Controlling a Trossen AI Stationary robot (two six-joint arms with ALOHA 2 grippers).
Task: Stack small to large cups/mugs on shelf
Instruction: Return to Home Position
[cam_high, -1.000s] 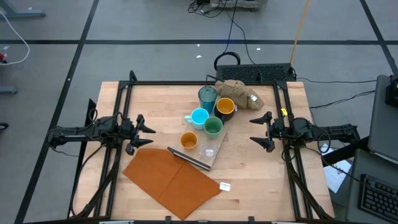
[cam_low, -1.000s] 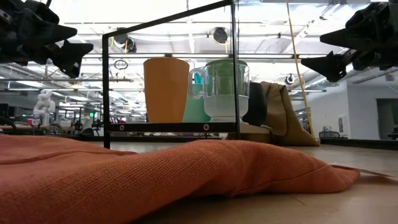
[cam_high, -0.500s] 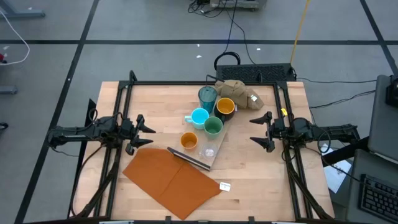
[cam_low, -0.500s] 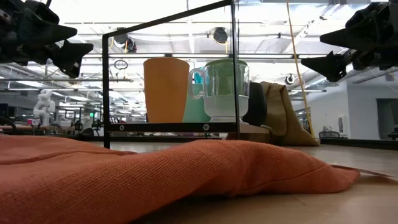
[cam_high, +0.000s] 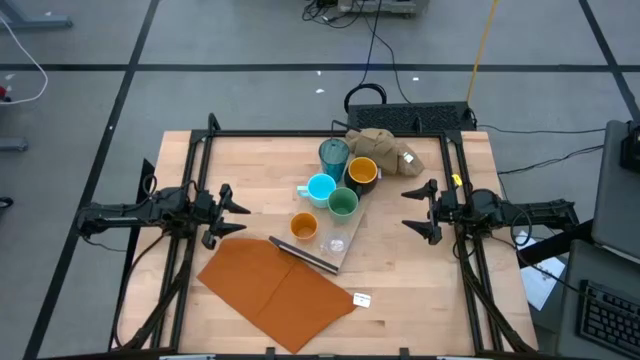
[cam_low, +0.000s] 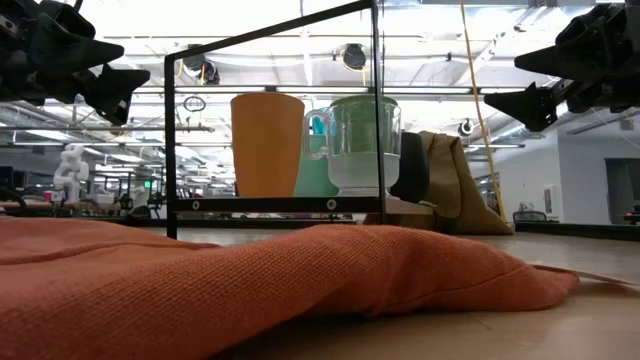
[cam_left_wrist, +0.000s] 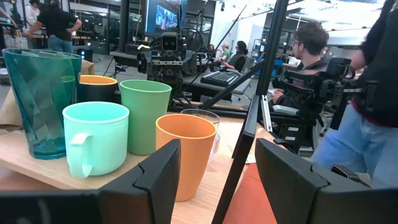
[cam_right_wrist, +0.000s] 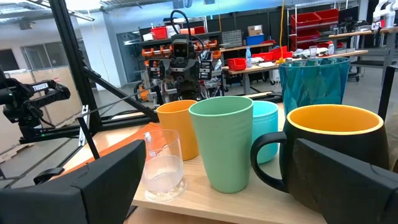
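The cups and mugs stand upright in a cluster on the shelf (cam_high: 351, 232), a pale board with a dark strip (cam_high: 302, 255) at its near end. From far to near they are a teal tumbler (cam_high: 334, 153), a dark yellow-lined mug (cam_high: 362, 172), a light blue mug (cam_high: 320, 189), a green cup (cam_high: 343, 203), an orange cup (cam_high: 303, 227) and a clear glass (cam_high: 335, 243). My left gripper (cam_high: 241, 218) hovers open to their left. My right gripper (cam_high: 407, 210) hovers open to their right. Both point level at the cluster and hold nothing.
An orange-brown sheet (cam_high: 275, 290) lies on the near part of the table, touching the shelf's near end. A tan cloth lump (cam_high: 385, 150) sits behind the mugs. A small white tag (cam_high: 362, 299) lies near the sheet's right corner. Black frame rails (cam_high: 200, 170) run along both sides.
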